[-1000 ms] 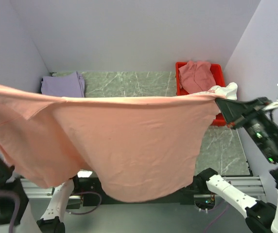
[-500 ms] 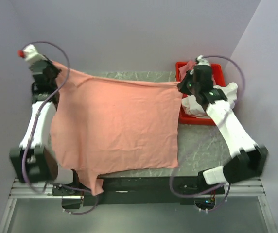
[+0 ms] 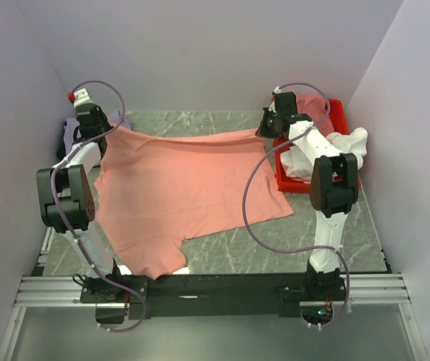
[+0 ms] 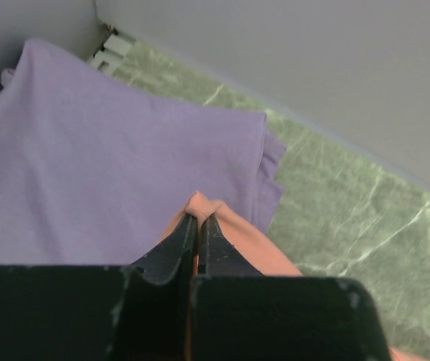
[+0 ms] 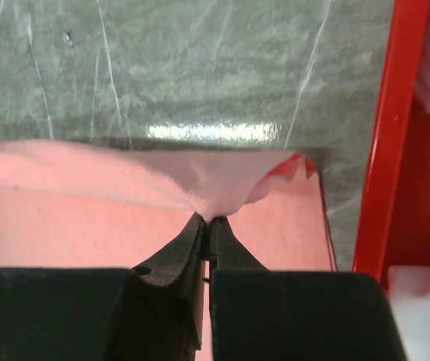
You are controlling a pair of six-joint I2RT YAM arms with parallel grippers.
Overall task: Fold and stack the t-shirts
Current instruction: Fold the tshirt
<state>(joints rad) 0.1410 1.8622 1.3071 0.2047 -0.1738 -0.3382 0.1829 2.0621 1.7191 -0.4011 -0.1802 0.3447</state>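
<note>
A salmon-pink t-shirt (image 3: 185, 188) lies stretched across the green marble table, its near part reaching the front edge. My left gripper (image 3: 104, 134) is shut on its far left corner (image 4: 200, 204), low over a folded lavender t-shirt (image 4: 110, 150) at the back left. Over at the far right corner (image 5: 215, 184) my right gripper (image 3: 264, 131) is shut on the cloth, just left of the red bin. A dusty rose t-shirt (image 3: 319, 107) lies in the bin and a white t-shirt (image 3: 339, 147) spills over its edge.
The red plastic bin (image 3: 339, 109) stands at the back right; its wall (image 5: 384, 150) is close beside my right gripper. White walls close the back and both sides. Bare marble (image 3: 328, 226) shows at the front right.
Both arms have swung the salmon-pink shirt from high near the camera down to the far side of the table. The cloth now lies spread on the surface instead of hanging.
</note>
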